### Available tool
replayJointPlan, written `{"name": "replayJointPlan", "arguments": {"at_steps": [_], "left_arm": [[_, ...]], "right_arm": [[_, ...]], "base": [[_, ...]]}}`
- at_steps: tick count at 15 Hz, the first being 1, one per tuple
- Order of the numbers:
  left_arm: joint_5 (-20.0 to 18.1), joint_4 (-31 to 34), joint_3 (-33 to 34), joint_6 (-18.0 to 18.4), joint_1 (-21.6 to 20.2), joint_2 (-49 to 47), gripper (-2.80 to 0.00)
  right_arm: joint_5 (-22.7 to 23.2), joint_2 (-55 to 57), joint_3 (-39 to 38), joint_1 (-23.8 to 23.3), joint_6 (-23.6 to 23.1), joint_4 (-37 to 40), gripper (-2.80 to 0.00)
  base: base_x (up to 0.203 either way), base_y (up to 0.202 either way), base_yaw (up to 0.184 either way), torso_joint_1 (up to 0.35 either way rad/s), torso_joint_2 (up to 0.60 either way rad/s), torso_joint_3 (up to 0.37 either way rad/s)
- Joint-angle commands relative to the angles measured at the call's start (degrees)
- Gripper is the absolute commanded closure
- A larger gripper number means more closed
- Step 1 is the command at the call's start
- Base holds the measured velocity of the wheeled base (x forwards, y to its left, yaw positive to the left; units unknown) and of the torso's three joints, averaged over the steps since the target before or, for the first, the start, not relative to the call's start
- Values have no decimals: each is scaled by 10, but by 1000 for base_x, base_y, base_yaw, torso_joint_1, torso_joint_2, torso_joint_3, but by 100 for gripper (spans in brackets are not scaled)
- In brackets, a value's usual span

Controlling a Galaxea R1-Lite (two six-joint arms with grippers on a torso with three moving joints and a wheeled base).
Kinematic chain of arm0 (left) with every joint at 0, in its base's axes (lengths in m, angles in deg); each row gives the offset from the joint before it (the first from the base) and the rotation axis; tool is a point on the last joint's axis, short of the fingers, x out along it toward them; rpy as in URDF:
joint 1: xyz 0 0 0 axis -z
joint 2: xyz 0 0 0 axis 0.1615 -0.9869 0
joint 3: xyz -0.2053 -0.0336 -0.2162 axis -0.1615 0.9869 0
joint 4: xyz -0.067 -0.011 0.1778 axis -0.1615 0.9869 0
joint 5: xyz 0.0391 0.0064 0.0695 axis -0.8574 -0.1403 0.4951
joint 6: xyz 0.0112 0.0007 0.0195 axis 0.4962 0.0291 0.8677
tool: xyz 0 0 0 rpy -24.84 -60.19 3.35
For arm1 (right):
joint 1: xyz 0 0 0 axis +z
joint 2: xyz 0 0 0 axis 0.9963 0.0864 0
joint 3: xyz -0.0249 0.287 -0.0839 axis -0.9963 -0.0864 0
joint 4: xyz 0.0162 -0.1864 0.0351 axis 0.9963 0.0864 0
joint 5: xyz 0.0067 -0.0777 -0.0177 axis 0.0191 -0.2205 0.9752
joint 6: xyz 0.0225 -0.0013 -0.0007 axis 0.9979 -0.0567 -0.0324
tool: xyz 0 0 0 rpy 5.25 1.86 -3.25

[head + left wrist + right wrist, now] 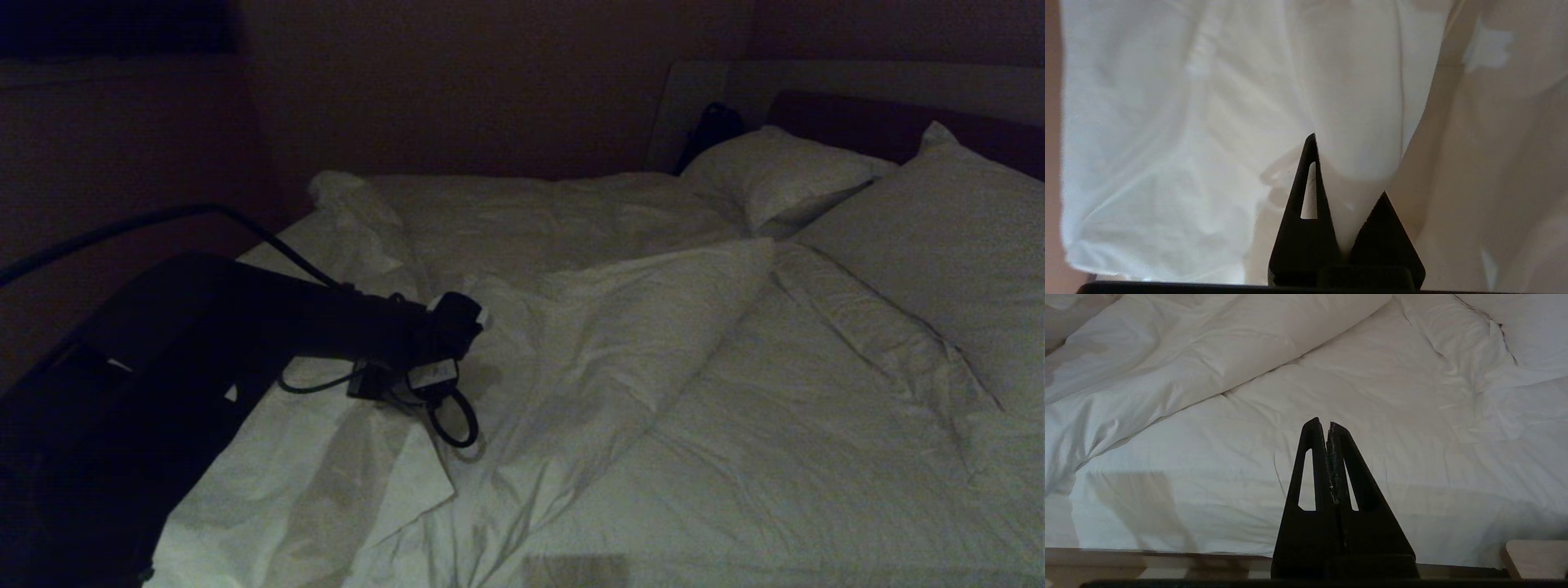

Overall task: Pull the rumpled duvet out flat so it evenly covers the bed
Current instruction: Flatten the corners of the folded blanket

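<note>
Left gripper point(482, 317) is out over the near-left part of the bed point(702, 90), fingers point(1306, 204) closed on a fold of the duvet point(620, 327); wrist view shows white cloth pinched between them. Right gripper point(1329, 426) is parked low at the bed's edge, fingers shut on nothing, bare sheet point(1372, 428) ahead of it.

Duvet is bunched toward the left and far side, folded back along a diagonal ridge running from near-left up toward the pillows point(939, 237). Uncovered sheet lies right of the grip, but the pull probably needs to go leftward, away from that ridge. Left arm is the nearer one and already has the cloth.
</note>
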Motion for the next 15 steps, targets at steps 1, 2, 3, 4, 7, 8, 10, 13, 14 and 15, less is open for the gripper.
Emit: {"name": "replayJointPlan", "arguments": {"at_steps": [1, 2, 3, 4, 7, 8, 10, 13, 14, 15], "left_arm": [[2, 2, 12, -1, -11, 46, 0], [2, 2, 16, 0, -18, 61, 0], [1, 2, 21, 1, -26, 79, 0], [0, 2, 24, 2, -37, 98, 0], [-1, 2, 33, 5, -74, 146, 0], [-2, 2, 38, 7, -89, 163, 0], [-3, 2, 42, 8, -113, 192, 0], [-6, -1, 45, 17, -188, 252, 0], [-11, -1, 43, 21, -204, 263, 0], [-18, -2, 40, 26, -231, 275, 0]], "right_arm": [[0, 1, 0, 0, 0, 0, 0], [0, 0, 0, 0, 0, 0, 0], [0, 1, 0, 0, 0, 0, 0], [0, 1, 0, 0, 0, 0, 0], [0, 1, 0, 0, 0, 0, 0], [0, 1, 0, 0, 0, 0, 0], [0, 1, 0, 0, 0, 0, 0], [0, 1, 0, 0, 0, 0, 0], [0, 0, 0, 0, 0, 0, 0], [0, 1, 0, 0, 0, 0, 0]], "base": [[0, 0, 0, 0, 0, 0], [0, 0, 0, 0, 0, 0], [0, 0, 0, 0, 0, 0], [0, 0, 0, 0, 0, 0], [0, 0, 0, 0, 0, 0], [0, 0, 0, 0, 0, 0], [0, 0, 0, 0, 0, 0], [0, 0, 0, 0, 0, 0], [0, 0, 0, 0, 0, 0], [0, 0, 0, 0, 0, 0]]}}
